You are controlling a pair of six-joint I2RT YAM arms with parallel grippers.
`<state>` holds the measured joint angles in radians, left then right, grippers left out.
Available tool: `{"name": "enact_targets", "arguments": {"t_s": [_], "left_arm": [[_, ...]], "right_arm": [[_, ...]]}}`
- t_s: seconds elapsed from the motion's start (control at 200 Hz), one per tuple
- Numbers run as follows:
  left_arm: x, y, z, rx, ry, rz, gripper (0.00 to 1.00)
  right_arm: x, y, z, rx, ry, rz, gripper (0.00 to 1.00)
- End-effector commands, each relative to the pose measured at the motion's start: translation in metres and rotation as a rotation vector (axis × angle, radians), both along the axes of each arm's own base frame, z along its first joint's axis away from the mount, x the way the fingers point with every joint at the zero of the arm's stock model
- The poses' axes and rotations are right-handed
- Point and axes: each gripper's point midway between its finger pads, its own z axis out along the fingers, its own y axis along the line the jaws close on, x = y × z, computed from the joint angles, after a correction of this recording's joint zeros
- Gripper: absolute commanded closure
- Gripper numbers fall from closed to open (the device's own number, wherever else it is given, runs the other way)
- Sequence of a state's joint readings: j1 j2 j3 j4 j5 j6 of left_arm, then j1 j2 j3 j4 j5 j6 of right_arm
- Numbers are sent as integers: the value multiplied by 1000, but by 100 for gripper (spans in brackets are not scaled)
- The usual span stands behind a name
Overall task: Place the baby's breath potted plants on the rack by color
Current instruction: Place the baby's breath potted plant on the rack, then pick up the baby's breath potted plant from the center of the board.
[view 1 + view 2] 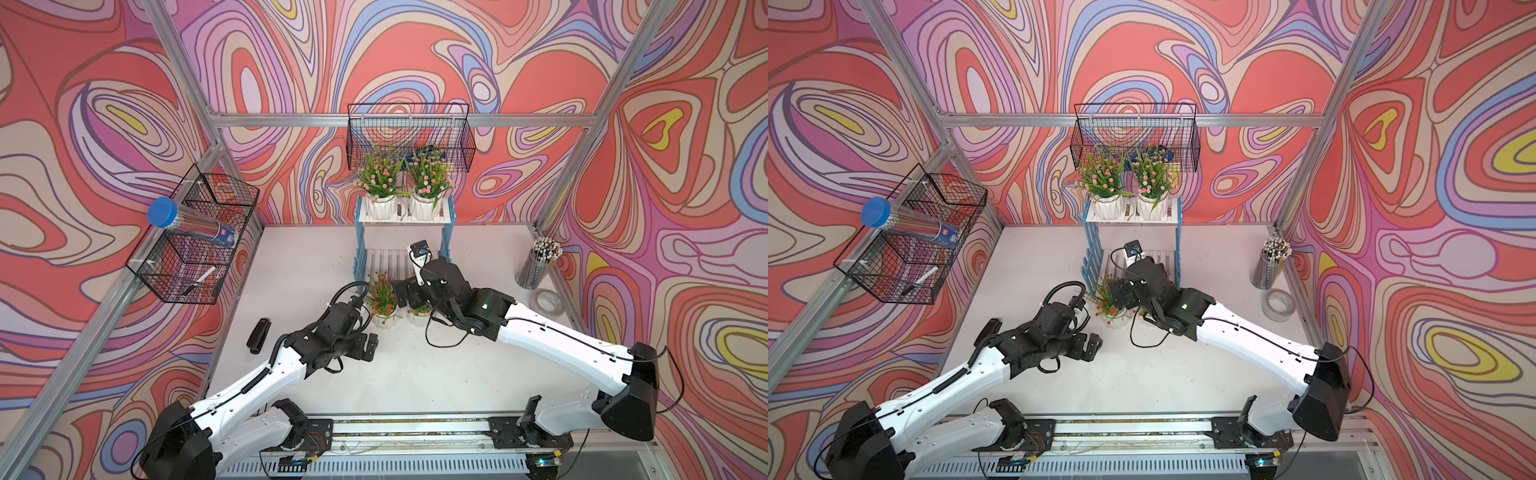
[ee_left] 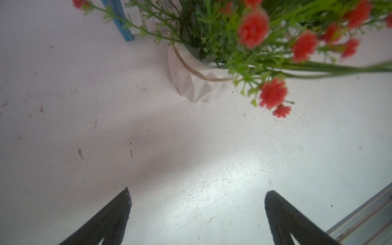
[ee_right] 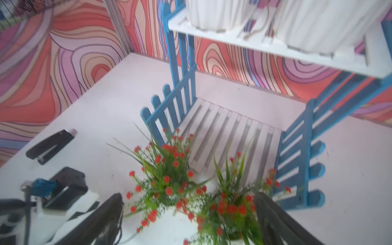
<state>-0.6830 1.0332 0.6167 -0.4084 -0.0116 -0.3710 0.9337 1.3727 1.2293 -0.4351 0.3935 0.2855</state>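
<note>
1. On the white table (image 1: 316, 395), in both top views, the rack (image 1: 402, 219) (image 1: 1130, 222) stands against the back wall. The left pink plant (image 1: 378, 176) (image 1: 1100, 176) and the right pink plant (image 1: 428, 176) (image 1: 1152, 176) sit side by side on its top shelf.
2. In the same views the red pair stands on the table just in front of the rack. The left red plant (image 1: 381, 297) (image 1: 1106, 297) is in the clear. The right red plant (image 1: 417, 318) is mostly hidden under the right gripper (image 1: 401, 293) (image 1: 1119, 291). The left gripper (image 1: 368, 345) (image 1: 1090, 347) hangs low, near the left red plant but apart from it. A stapler (image 1: 258, 336) lies off to the left, and a pencil cup (image 1: 538, 262) and tape (image 1: 548, 305) are at the right edge.
3. In the left wrist view, the left gripper (image 2: 197, 192) has its fingers spread wide with only bare table between them. The left red plant (image 2: 197, 82) stands upright ahead of the tips, well clear, with twine round its white pot. A blue leg of the rack (image 2: 118, 23) is just beyond it.
4. In the right wrist view, the right gripper (image 3: 188, 198) is spread wider than the plant. The right red plant (image 3: 231, 210) rises between its fingers (image 3: 275, 222), and its pot is mostly buried under leaves. The left red plant (image 3: 167, 180) is just beside it, their leaves mingling. Both stand at the front edge of the rack's slatted lower shelf (image 3: 229, 131). The stapler (image 3: 51, 146) lies off to one side.
</note>
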Motion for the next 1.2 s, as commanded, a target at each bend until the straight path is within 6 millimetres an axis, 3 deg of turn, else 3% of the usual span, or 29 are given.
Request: {"name": "enact_targets", "arguments": {"t_s": [0.0, 0.04, 0.05, 0.09, 0.2, 0.315, 0.666, 1.192], "left_arm": [[32, -14, 21, -61, -213, 66, 0], [36, -20, 20, -82, -256, 71, 0], [33, -17, 10, -71, -249, 71, 0], [33, -18, 1, -83, -277, 74, 0], [37, -21, -6, -140, -387, 78, 0], [44, -27, -16, -88, -410, 54, 0], [73, -64, -16, -168, -509, 30, 0], [108, -80, -31, -95, -582, 47, 0]], "right_arm": [[-13, -29, -5, 27, 21, -99, 2], [-16, -35, -6, 39, 23, -111, 2], [-17, -36, -6, 44, 24, -114, 2], [-20, -40, -5, 58, 25, -119, 2], [-24, -47, -2, 72, 28, -133, 2], [-27, -50, -5, 69, 30, -130, 2], [-24, -52, -13, 41, -12, -119, 2], [-19, -45, -36, -2, 9, -113, 2]]}}
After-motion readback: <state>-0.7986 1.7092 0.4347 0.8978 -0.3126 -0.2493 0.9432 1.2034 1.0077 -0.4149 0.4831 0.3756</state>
